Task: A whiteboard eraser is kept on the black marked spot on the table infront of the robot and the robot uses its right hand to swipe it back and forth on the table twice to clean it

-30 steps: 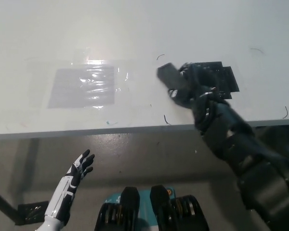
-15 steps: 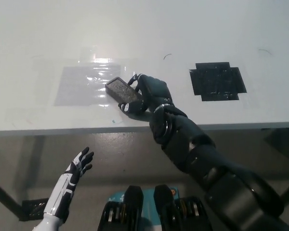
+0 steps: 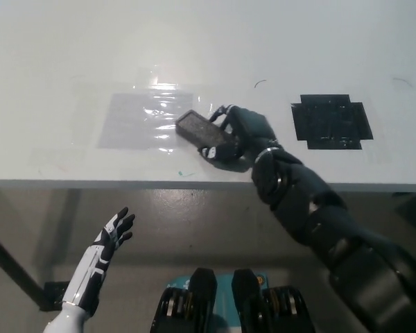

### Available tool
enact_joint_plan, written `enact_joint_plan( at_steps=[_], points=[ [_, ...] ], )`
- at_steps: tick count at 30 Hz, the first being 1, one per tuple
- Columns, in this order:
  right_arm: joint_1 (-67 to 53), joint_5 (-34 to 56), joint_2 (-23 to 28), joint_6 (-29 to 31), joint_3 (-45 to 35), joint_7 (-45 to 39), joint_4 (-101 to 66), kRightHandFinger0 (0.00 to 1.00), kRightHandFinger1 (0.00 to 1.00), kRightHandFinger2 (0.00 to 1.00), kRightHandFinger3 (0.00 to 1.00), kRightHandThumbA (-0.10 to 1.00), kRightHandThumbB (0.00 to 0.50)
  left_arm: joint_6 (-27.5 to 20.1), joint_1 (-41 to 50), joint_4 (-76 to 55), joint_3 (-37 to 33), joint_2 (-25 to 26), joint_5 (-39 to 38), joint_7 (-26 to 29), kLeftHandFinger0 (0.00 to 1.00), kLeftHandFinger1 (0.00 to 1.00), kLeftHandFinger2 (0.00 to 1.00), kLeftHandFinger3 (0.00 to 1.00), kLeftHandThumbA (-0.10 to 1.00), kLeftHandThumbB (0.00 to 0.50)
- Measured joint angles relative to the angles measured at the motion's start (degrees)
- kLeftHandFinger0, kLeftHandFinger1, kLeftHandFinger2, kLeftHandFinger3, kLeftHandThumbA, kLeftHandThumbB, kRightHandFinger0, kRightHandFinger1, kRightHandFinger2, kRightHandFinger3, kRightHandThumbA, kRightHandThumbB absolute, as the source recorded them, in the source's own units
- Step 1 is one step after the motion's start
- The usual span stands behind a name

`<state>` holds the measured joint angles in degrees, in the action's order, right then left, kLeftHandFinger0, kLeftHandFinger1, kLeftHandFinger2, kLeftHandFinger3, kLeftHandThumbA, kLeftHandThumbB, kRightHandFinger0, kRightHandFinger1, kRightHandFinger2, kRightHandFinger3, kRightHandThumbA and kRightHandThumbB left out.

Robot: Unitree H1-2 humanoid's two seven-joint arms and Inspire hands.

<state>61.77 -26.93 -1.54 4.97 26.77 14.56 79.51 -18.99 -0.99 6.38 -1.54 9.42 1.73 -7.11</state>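
My black right hand is shut on the dark whiteboard eraser, which lies flat on the white table. The eraser sits at the right edge of a shiny clear taped patch. To the right of the hand, the black marked spot lies bare. Below the table's front edge at the lower left, my white left hand hangs open, holding nothing.
The table's front edge runs across the picture just below the hand. A dark table leg slants at the lower left over the grey floor. Thin pen marks dot the tabletop.
The right hand carried the eraser left from the black spot to the taped patch a second ago. Over the last half second the whole picture shifted rightward, so the camera moved.
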Motion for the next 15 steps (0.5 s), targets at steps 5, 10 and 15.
enact_joint_plan(
  at_steps=[5, 10, 15],
  points=[
    [-1.0, 0.8, 6.0, 1.3, -0.9, -0.1, -0.5, 0.28, 0.38, 0.44, 0.64, 0.74, 0.15, 0.0, 0.0, 0.0, 0.0, 0.0, 0.0, 0.0, 1.0, 1.0, 1.0, 1.0, 1.0, 0.417],
    [-2.8, 1.7, 13.6, 2.1, -3.2, -0.1, -1.2, 0.13, 0.21, 0.32, 0.4, 0.72, 0.146, 0.0, -0.1, 0.1, 0.0, 0.0, 0.0, 0.0, 1.0, 1.0, 1.0, 1.0, 1.0, 0.414],
    [-5.2, 3.2, 20.3, 3.0, -6.4, -0.2, -1.9, 0.02, 0.17, 0.34, 0.23, 0.66, 0.149, 0.0, -0.1, 0.1, 0.0, 0.0, 0.0, 0.0, 1.0, 1.0, 1.0, 1.0, 1.0, 0.408]
  ],
)
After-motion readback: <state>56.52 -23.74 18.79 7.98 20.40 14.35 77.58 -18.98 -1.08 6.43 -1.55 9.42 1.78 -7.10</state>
